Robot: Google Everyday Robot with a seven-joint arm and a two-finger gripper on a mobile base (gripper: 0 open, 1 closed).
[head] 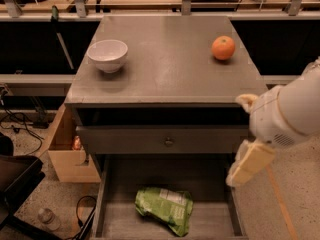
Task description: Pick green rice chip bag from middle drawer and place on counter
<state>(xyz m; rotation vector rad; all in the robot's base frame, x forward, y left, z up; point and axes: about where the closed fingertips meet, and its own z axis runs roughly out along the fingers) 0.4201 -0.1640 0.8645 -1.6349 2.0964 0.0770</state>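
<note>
Gripper point(248, 163) near open drawer's point(120, 220) right wall, apart from green chip bag point(165, 208) lying inside; gripper open and empty.

The crinkled light-green rice chip bag point(165, 209) lies flat and slightly skewed on the plank floor of the open middle drawer point(117, 223), below the matte grey worktop point(170, 69). The gripper point(241, 170) hangs by the drawer's right wall, apart from the bag.

cream gripper point(248, 164) beside grey drawer point(119, 225), green bag point(165, 208)
</note>
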